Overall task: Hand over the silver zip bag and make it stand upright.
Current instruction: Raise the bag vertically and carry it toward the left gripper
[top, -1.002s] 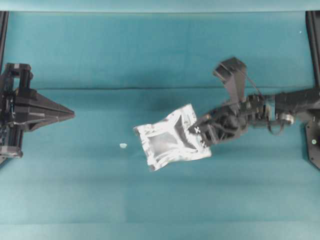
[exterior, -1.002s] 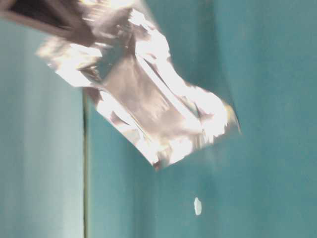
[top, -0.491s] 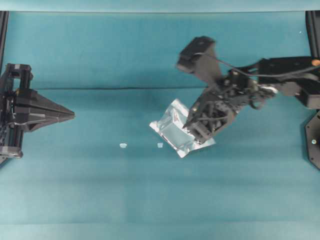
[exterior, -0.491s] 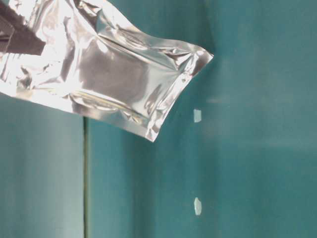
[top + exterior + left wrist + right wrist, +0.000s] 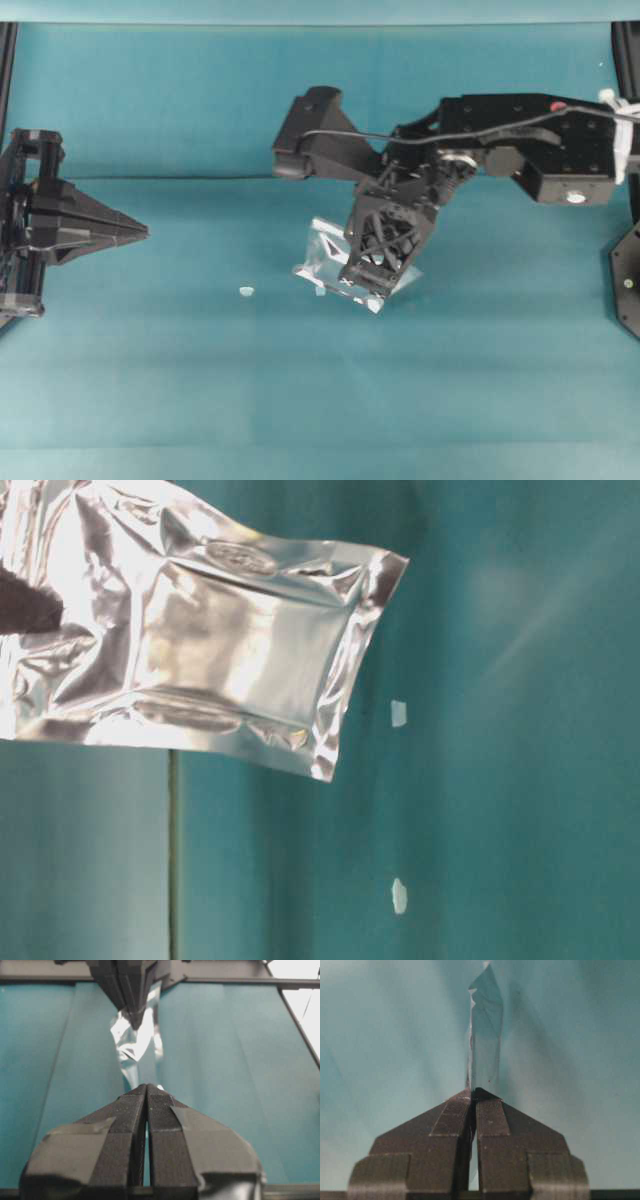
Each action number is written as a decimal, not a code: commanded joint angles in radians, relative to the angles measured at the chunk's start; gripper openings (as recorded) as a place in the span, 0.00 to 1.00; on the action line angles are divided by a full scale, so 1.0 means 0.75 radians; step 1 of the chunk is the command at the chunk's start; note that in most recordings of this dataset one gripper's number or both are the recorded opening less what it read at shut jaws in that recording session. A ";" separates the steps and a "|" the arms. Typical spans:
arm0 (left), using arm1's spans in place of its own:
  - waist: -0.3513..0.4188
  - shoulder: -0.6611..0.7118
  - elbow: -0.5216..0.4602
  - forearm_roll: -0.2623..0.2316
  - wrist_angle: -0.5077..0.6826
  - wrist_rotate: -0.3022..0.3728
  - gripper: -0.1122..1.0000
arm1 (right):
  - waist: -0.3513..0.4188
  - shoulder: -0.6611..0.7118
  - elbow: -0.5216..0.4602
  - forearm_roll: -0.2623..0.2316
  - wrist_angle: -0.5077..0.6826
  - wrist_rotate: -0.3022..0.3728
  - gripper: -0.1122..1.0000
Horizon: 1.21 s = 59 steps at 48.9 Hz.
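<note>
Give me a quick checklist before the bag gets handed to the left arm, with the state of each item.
1. Right gripper shut on the bag: ok, the jaws pinch its edge in the right wrist view.
2. Bag clear of the table: ok, the table-level view shows it hanging free.
3. Left gripper open to receive: not ok, its jaws are shut and empty.
4. Bag in front of the left gripper: ok, the left wrist view shows it straight ahead, apart from the tips.
5. Bag within the left gripper's reach: not ok, the overhead view shows a wide gap.
6. Zip end up: cannot tell.
</note>
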 commanded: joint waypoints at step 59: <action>0.088 0.008 0.151 0.002 -0.045 -0.245 0.11 | 0.059 0.262 -0.333 -0.119 0.184 -0.491 0.11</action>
